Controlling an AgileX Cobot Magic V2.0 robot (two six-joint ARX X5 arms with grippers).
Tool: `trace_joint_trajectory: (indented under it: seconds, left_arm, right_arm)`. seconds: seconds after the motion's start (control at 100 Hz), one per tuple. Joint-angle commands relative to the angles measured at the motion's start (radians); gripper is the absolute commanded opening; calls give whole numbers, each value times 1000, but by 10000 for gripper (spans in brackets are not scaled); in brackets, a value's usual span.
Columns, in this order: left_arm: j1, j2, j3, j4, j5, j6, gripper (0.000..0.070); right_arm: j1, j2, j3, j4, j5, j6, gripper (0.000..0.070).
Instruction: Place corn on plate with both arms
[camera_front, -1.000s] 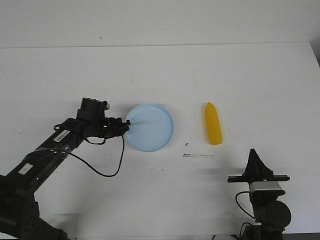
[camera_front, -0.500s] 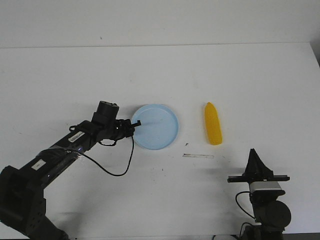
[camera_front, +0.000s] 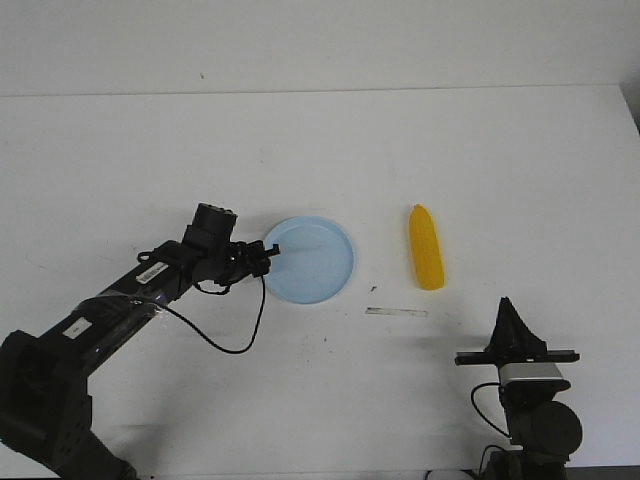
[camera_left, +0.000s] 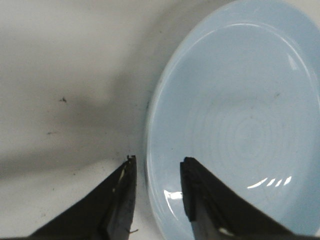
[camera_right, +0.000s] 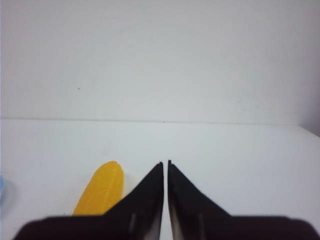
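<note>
The pale blue plate (camera_front: 312, 262) lies in the middle of the white table. My left gripper (camera_front: 270, 250) is at its left rim. In the left wrist view the jaws (camera_left: 157, 162) stand apart and straddle the rim of the plate (camera_left: 235, 125), one finger over the plate and one over the table. The yellow corn (camera_front: 427, 247) lies to the right of the plate, apart from it, its tapered tip pointing away from me. My right gripper (camera_front: 507, 305) is shut and empty near the front edge, nearer to me than the corn (camera_right: 100, 190), with its fingertips (camera_right: 165, 162) pointing past the cob.
A thin pale strip (camera_front: 396, 312) lies on the table between the plate and the right arm. A black cable (camera_front: 235, 340) loops down from the left arm. The table's far edge (camera_front: 320, 92) meets a white wall.
The left arm moved right and the plate went with it, closer to the corn. In the last half second both shifted only slightly. The corn and the right arm have not moved.
</note>
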Motion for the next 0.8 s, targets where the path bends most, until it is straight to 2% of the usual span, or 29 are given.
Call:
trace_joint_trajectory:
  seconds: [0.0,0.11,0.23,0.32,0.38,0.48,0.64,0.71,0.79]
  left_arm:
    - [-4,5,13,-10,2,17,205]
    - [-2,-41,13,-21,1,43,204]
    - [21,-109,13,-20,-1,111,188]
    - [42,-157,0,9,-19,183,75]
    - [55,-192,-26,53,-42,243,32]
    - [74,-251,-98,159,-73,362,31]
    - [122,-369,-267,362,-74,560,31]
    - [154,-435,-346,430,-74,617,32]
    - [195,-520,-431,494,-77,642,32]
  right_arm:
    - [2,2,-1,10,0,6,15]
    - [2,2,-1,10,0,6,15]
    - [2,2,-1,10,0,6,15]
    - [2,2,-1,10,0,6,15]
    - [2,2,-1,10,0,6,15]
    - [2,2,-1,10,0,6,15]
    - [2,2,-1,10,0,6,15]
    - [2,2,-1,10,0,6,15]
    - [2,2,-1,9,0,6,15]
